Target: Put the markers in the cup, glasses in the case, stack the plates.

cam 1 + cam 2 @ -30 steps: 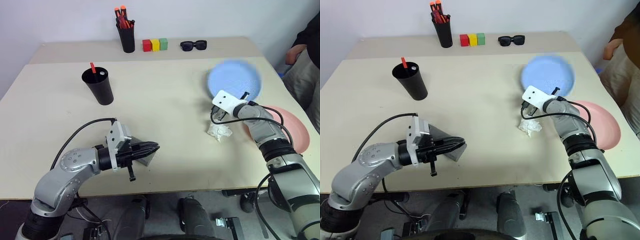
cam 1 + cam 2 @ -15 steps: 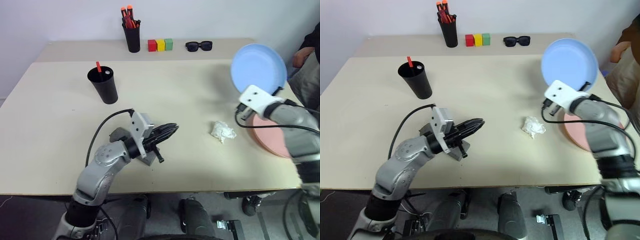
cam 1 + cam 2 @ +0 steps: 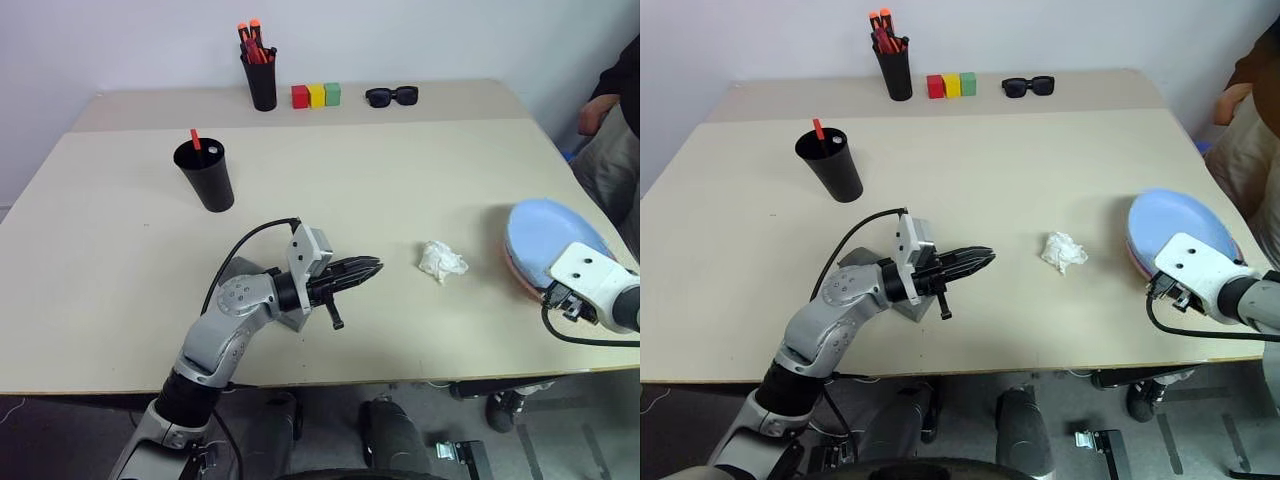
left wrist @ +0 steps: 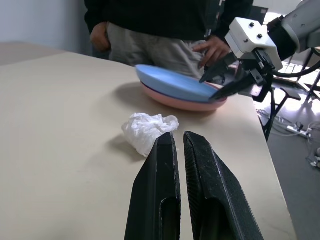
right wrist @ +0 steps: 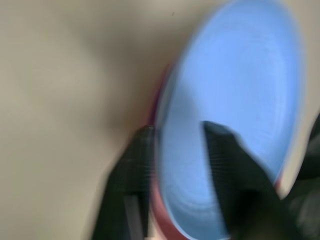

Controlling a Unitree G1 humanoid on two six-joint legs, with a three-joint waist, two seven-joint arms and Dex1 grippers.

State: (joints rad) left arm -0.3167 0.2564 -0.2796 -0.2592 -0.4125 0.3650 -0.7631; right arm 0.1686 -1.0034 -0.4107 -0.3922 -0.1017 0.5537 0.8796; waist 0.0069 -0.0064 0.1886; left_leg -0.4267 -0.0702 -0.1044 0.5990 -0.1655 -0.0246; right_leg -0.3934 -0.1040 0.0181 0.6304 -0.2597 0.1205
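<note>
The light blue plate [image 3: 545,232] lies on top of the salmon pink plate [image 4: 181,103] at the table's right edge. My right gripper [image 4: 223,82] is at their near rim, open, one finger over the blue plate and one beside it. The black cup [image 3: 206,176] stands at the left and holds the red marker [image 3: 195,138] and a white-bodied marker [image 3: 205,149]. My left gripper [image 3: 371,267] is shut and empty, pointing level toward the plates. Its forearm lies over the grey case [image 3: 902,306]. The glasses are at the back of the table.
A crumpled white tissue [image 3: 441,261] lies between my left gripper and the plates. At the back stand a pen holder [image 3: 261,78], three coloured blocks [image 3: 316,95] and black sunglasses [image 3: 391,96]. A person [image 3: 612,95] stands past the right edge.
My right gripper brought the blue plate to the right, towards me and down onto the pink plate, and its fingers have spread. My left gripper moved to the right, still shut.
</note>
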